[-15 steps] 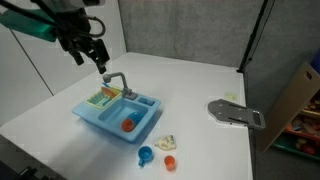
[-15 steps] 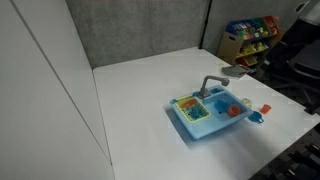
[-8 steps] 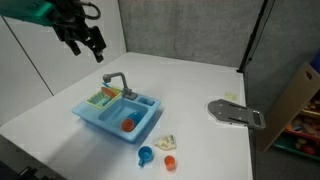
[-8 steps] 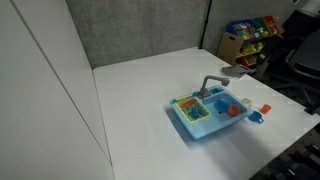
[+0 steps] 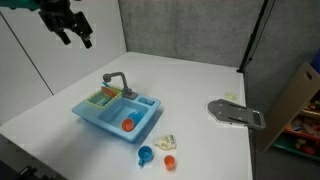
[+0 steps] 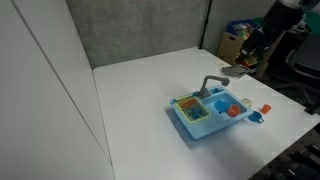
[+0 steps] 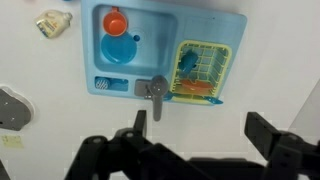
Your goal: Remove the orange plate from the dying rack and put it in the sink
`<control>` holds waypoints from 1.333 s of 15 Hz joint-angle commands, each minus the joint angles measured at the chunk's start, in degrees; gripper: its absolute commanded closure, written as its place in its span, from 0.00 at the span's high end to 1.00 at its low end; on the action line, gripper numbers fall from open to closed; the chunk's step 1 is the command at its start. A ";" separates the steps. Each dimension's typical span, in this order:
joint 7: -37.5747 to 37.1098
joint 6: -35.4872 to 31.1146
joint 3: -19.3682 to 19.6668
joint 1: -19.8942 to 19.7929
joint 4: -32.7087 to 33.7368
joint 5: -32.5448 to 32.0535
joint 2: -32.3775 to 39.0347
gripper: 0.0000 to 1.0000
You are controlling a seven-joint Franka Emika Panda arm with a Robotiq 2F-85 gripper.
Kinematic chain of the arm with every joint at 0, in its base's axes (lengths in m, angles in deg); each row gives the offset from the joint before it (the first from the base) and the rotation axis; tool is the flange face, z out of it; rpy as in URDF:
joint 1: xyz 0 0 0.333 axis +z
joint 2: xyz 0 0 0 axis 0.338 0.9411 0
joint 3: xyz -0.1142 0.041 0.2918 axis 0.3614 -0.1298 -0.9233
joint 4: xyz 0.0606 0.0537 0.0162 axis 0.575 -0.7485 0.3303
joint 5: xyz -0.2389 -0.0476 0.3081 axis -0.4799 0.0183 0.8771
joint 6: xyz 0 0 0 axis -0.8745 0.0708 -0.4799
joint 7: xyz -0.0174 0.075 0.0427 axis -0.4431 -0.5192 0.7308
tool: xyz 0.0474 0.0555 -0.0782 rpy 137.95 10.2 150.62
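The blue toy sink unit (image 5: 140,125) (image 6: 188,122) (image 7: 160,50) stands on the white table. Its yellow-green drying rack (image 5: 100,98) (image 7: 203,65) holds the orange plate (image 7: 194,88) along its back edge and a blue item (image 7: 187,62). The basin (image 7: 122,60) holds an orange-red item (image 5: 127,124) (image 7: 116,20) and a blue dish (image 7: 120,48). A grey faucet (image 5: 115,80) (image 7: 155,90) stands at the back. My gripper (image 5: 75,28) (image 7: 200,130) is open and empty, high above the table and apart from the rack.
A blue cup (image 5: 146,154), an orange cup (image 5: 170,161) and a yellowish item (image 5: 165,143) (image 7: 52,22) lie beside the sink. A grey flat object (image 5: 235,113) (image 7: 10,105) lies further off. A toy shelf (image 6: 250,35) stands behind the table.
My gripper has moved up and away from the faucet and sink, staying open and empty. The things in the sink and rack have not moved.
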 commanded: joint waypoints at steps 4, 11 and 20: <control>-5.53 -6.05 -3.52 1.64 5.21 -6.27 9.59 1.00; -5.27 -5.80 -2.72 2.87 13.69 -10.89 21.23 1.00; -3.93 8.78 -1.51 4.58 24.69 -11.75 32.77 1.00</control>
